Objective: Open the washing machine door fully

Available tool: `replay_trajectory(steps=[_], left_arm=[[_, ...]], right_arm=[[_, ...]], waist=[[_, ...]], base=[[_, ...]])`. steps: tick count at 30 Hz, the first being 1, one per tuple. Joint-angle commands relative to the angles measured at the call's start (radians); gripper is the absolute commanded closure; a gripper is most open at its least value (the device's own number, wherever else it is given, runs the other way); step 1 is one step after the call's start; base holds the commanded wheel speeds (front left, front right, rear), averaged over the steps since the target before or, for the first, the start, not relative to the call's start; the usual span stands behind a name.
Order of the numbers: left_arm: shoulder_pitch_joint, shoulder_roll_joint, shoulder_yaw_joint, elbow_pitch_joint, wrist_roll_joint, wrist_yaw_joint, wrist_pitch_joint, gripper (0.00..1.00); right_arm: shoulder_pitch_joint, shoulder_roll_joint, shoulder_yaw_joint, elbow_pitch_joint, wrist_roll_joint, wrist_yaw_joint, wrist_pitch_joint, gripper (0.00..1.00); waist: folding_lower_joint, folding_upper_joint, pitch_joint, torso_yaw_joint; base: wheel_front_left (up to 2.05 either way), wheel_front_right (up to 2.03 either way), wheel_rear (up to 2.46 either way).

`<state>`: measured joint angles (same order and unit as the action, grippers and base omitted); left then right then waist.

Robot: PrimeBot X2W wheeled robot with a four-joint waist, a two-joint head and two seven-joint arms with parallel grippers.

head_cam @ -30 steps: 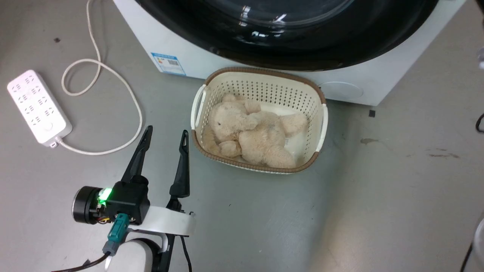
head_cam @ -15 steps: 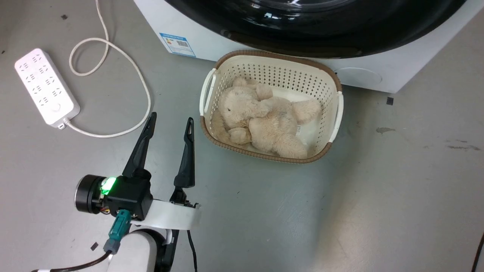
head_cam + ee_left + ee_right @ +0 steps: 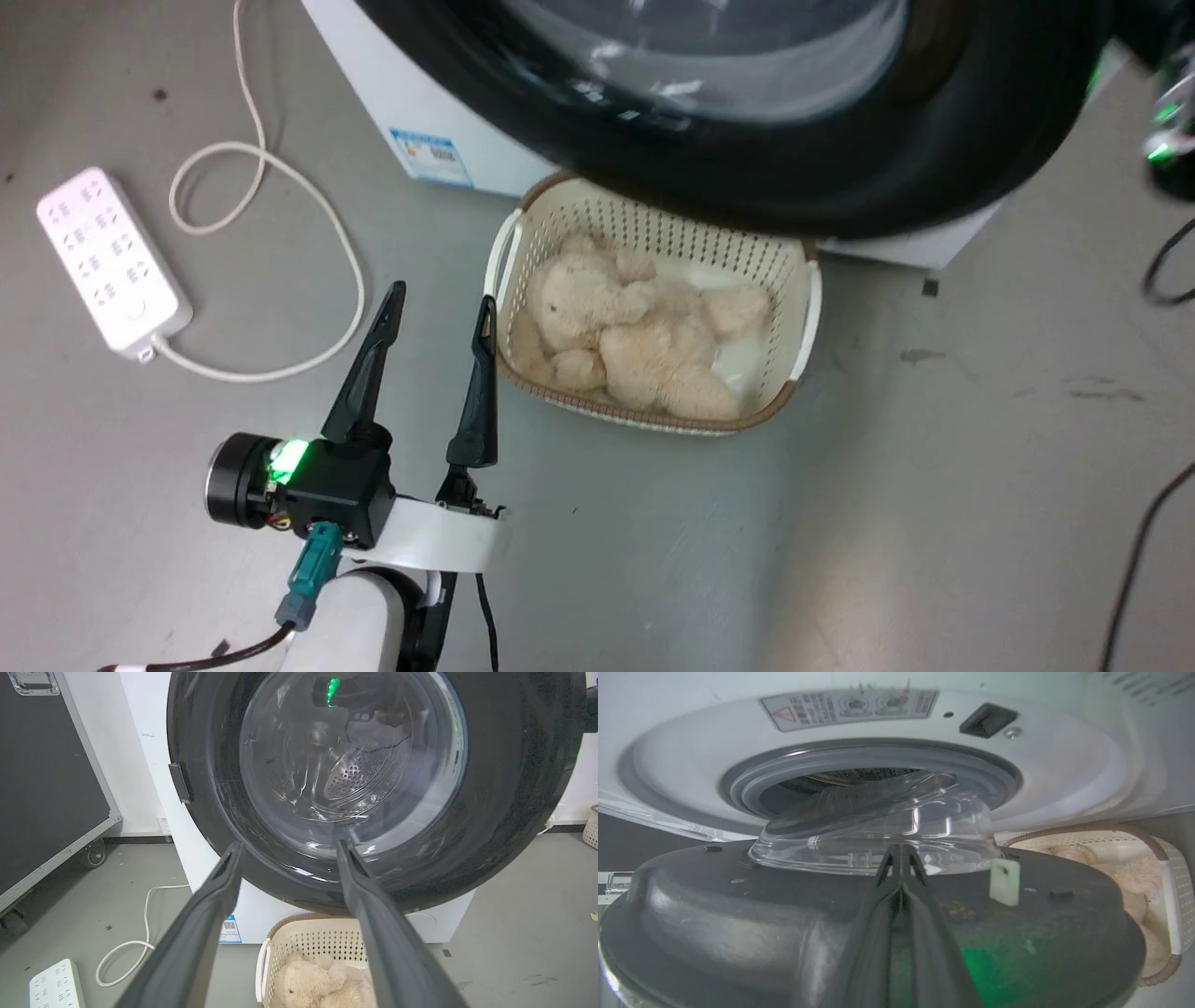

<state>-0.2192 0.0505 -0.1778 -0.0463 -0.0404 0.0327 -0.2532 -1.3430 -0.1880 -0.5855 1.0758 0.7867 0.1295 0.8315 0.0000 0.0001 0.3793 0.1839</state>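
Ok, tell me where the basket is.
Head view, centre: the basket sits on the floor right of the left gripper, its far rim under the washing machine door.

Glossy black washing machine door (image 3: 980, 140); clear glass

My left gripper (image 3: 441, 294) carries 2 long dark fingers (image 3: 362, 387), each broad at the root and tapering to a narrow tip. Just behind their roots sits a boxy black housing (image 3: 341, 485) with a bright green light (image 3: 288, 459) on its outer side, and beside that light a short black cylinder (image 3: 231, 481) with a pale rim. A teal plug (image 3: 313, 571) hangs behind the housing, feeding a dark cable (image 3: 247, 644). A white bracket (image 3: 439, 546) joins the housing to a pale rounded forearm (image 3: 341, 625). My right gripper (image 3: 901, 854) has the same matte dark fingers
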Motion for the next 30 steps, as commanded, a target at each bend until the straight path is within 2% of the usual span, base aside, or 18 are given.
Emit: replay_trajectory(steps=[1,7,13,20,27,30], left_arm=[[0.003,0.000,-0.002,0.007,-0.003,0.006,-0.009,0.00],[0.035,0.004,0.005,0.026,0.001,0.007,-0.009,0.00],[0.068,0.004,0.003,0.039,0.003,0.004,-0.009,0.00],[0.121,0.005,-0.003,0.047,0.004,-0.001,-0.009,0.00],[0.155,0.005,-0.012,0.054,0.006,-0.005,-0.009,0.00],[0.172,0.006,-0.018,0.059,0.010,-0.006,-0.009,0.00]], right_arm=[[0.047,0.044,0.007,-0.004,0.012,0.001,0.028,1.00],[0.181,0.113,0.040,-0.096,0.040,0.001,0.107,1.00],[0.337,0.137,0.131,-0.202,0.099,0.001,0.220,1.00],[0.471,0.137,0.380,-0.260,0.383,0.001,0.256,1.00],[0.618,0.138,0.683,-0.370,0.631,0.001,0.204,1.00],[0.669,0.138,0.796,-0.419,0.702,0.001,0.153,1.00]], waist=[[0.0000,-0.0001,-0.030,-0.013],[0.0000,-0.0001,-0.091,-0.042],[0.0000,-0.0001,-0.150,-0.053],[0.0000,-0.0001,-0.195,-0.063],[0.0000,-0.0001,-0.222,-0.061],[0.0000,-0.0001,-0.233,-0.058]], base=[[0.00,0.00,0.00],[0.00,0.00,0.00],[0.00,0.00,0.00],[0.00,0.00,0.00],[0.00,0.00,0.00],[0.00,0.00,0.00]])
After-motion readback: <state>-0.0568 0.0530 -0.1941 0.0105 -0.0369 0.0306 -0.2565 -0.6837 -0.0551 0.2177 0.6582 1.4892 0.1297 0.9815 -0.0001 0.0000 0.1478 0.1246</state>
